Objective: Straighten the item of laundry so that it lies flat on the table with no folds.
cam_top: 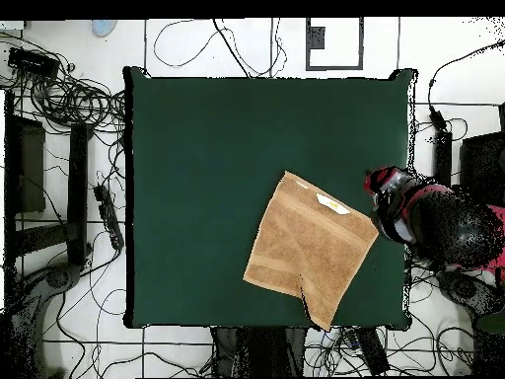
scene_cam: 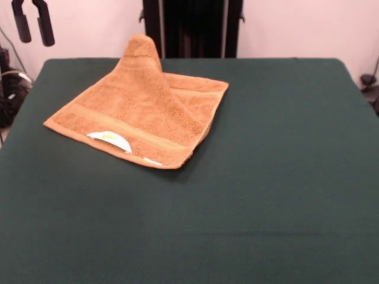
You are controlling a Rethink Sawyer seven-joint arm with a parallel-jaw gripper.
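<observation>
You've got the towel (scene_cam: 139, 115) on the far-left part of the table (scene_cam: 266, 177) in the front view, well up toward the pedestal side; in the overhead view the towel (cam_top: 309, 246) sits in the lower-right part of the table (cam_top: 197, 178), close to the robot-side edge and the right edge; it lies turned like a diamond, corners pointing out, not square to the table edges; most of it is flat, but one part stands up in a peak (scene_cam: 142, 50) at the far side in the front view, a cone of cloth rising above the rest, so it's not flat; the overhead view shows a tail of cloth (cam_top: 318, 311) reaching down to the robot-side table edge; you can see woven bands running near the near-left edge, and the white label (scene_cam: 111, 140) with yellow print curls up at that edge; same label (cam_top: 331, 203) shows near the towel's upper-right corner from above.

Gripper (scene_cam: 33, 35) hangs at the top left of the front view, off past the table's left edge, well apart from the towel; two dark fingers (scene_cam: 44, 26) show with a clear gap between them, jaws spread, nothing in them; from above you see the red and black arm (cam_top: 434, 222) at the table's right edge, just beside the towel's right corner; gripper tips can't be made out there.

Cables (cam_top: 69, 99) lie on the floor round the table.
</observation>
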